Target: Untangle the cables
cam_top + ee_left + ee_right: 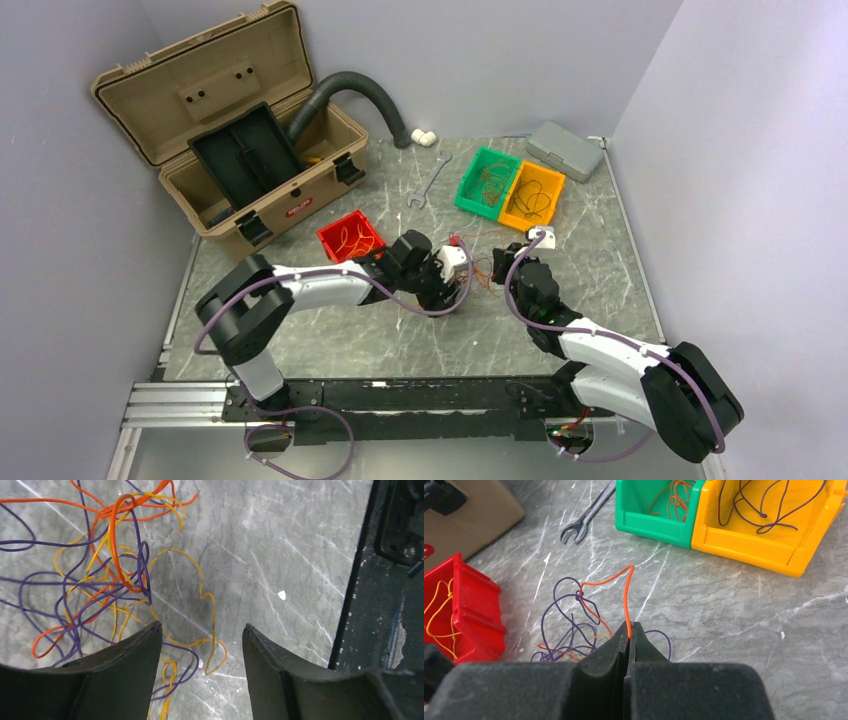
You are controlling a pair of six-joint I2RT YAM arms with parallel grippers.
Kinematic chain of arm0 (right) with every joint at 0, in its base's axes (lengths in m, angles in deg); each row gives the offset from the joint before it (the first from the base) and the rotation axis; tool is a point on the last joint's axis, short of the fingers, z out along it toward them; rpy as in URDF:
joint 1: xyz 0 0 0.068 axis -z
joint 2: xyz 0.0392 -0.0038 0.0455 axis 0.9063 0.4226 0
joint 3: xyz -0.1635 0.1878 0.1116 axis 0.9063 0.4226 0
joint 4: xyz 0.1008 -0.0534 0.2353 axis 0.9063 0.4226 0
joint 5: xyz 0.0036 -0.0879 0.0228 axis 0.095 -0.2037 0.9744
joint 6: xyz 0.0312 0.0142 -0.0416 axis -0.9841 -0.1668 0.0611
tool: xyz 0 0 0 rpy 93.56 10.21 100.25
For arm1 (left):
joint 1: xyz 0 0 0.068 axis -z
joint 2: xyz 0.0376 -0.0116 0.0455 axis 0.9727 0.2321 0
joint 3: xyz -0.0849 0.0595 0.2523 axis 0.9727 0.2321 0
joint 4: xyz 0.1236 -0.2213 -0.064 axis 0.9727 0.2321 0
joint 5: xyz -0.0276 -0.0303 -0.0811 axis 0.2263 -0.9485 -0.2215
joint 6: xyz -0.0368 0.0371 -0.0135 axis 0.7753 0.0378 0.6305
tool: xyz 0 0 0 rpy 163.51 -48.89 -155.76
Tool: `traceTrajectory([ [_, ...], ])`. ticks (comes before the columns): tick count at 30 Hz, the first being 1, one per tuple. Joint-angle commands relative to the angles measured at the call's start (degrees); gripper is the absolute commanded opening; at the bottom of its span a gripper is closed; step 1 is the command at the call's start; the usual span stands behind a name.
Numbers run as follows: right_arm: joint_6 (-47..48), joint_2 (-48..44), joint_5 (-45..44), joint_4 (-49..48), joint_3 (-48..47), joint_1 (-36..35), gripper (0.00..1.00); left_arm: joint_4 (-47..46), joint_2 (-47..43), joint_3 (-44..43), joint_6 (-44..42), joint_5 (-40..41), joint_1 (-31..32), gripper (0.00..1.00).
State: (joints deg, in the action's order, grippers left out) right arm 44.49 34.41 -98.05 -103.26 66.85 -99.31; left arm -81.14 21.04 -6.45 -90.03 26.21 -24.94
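Note:
A small tangle of thin orange, yellow and purple cables (482,272) lies on the grey table between my two grippers. In the left wrist view the tangle (100,575) fills the upper left. My left gripper (202,630) is open and empty, its jaws standing over a loose yellow loop (212,645) at the tangle's edge. My right gripper (629,625) is shut on an orange cable (625,592) that rises from its tips and bends left into the tangle (571,635). In the top view the left gripper (462,290) is left of the tangle and the right gripper (512,262) right of it.
A red bin (350,237) with yellow cables sits left. A green bin (487,182) with orange cables and a yellow bin (533,195) with purple cables stand at the back. A wrench (428,182), an open tan toolbox (235,130), a corrugated hose (360,92) and a grey case (563,150) lie behind.

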Motion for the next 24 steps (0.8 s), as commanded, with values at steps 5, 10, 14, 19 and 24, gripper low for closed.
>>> traceTrajectory([
  [5,0.47,-1.24,-1.12,-1.86,-1.39,0.07,0.0,10.94,7.31,-9.14,-0.23,-1.54,0.4,0.08],
  [10,-6.72,0.02,-17.26,8.47,-4.7,0.25,0.0,-1.37,-7.0,1.6,2.23,-1.73,0.03,0.0],
  [14,-21.59,0.1,-33.28,26.68,-7.96,2.12,0.0,-6.34,-21.83,8.53,10.66,4.47,-2.46,0.0],
  [19,-39.25,-7.18,-42.18,40.67,-5.94,4.69,0.0,10.07,-37.64,3.95,21.16,24.84,-8.57,0.0],
  [24,-42.9,-16.58,-46.33,42.43,-1.74,5.25,0.0,22.1,-44.22,-1.53,26.01,30.88,-17.53,0.0],
])
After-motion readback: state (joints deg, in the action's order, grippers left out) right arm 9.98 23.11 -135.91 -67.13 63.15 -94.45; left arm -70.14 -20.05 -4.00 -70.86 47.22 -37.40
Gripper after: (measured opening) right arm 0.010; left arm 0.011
